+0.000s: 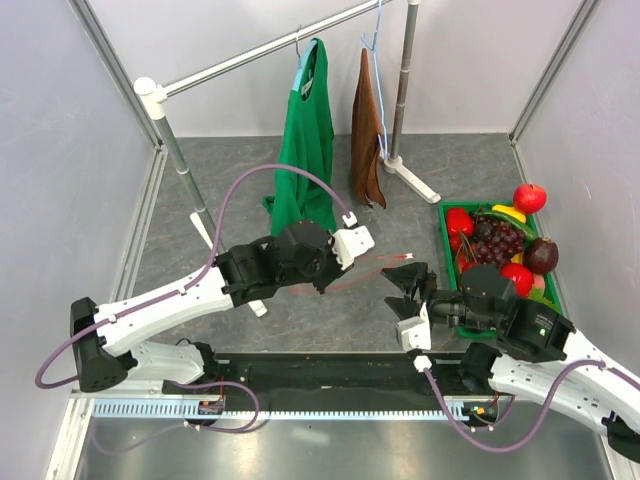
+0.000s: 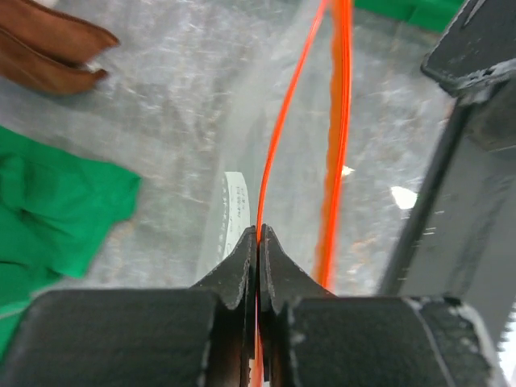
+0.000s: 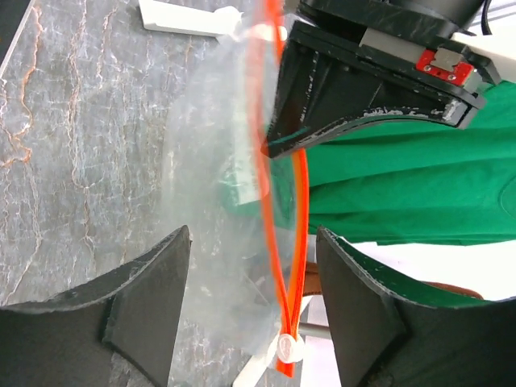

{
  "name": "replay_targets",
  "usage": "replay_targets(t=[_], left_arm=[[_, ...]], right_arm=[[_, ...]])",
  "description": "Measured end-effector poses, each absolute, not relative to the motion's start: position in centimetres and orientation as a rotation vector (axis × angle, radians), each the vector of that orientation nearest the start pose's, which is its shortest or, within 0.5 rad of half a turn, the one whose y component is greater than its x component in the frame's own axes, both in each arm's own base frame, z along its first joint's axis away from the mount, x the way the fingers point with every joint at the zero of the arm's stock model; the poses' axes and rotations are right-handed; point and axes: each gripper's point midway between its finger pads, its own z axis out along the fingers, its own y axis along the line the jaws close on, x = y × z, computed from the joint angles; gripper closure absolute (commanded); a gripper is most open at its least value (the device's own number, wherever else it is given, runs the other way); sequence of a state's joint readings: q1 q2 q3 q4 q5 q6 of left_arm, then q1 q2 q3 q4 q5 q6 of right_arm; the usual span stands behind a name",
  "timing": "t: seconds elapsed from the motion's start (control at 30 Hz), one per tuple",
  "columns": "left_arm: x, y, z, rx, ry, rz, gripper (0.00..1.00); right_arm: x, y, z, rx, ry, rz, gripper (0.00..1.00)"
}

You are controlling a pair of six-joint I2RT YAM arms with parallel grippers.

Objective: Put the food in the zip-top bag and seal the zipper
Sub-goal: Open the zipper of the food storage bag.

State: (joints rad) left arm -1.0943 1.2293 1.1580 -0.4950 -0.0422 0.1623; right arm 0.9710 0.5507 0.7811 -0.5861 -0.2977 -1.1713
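Top external: zipper (image 1: 385, 264) lengthwise left-right, slightly tilted.

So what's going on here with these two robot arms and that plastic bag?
The left pincer is shut on one lip of the orange-red zipper strip of the clear crinkly plastic bag, and the strip's two lips are parted. The right pincer stands open beside the same strip, gripping nothing. The glossy toy fruits sit in the green tray on the right, and none shows inside the bag.
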Motion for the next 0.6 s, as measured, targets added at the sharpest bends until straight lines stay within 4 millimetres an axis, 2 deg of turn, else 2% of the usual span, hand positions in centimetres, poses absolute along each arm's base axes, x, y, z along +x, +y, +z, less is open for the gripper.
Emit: replay_targets(t=[0.13,0.27,0.43,0.6], left_arm=[[17.6,-32.3,23.4,1.178,1.877,-0.565,0.98],[18.1,-32.5,22.7,1.076,1.989,-0.578,0.98],[18.4,-33.5,21.7,0.990,2.098,-0.594,0.98],[18.3,-33.7,21.4,0.931,2.157,-0.610,0.98]], right_arm=[[13.3,21.9,26.1,-1.783,0.762,0.155,0.29],[13.9,22.9,25.5,-1.817,0.795,0.175,0.34],[14.4,23.8,24.5,-1.852,0.808,0.184,0.34],[14.8,24.2,24.3,-1.850,0.792,0.172,0.43]])
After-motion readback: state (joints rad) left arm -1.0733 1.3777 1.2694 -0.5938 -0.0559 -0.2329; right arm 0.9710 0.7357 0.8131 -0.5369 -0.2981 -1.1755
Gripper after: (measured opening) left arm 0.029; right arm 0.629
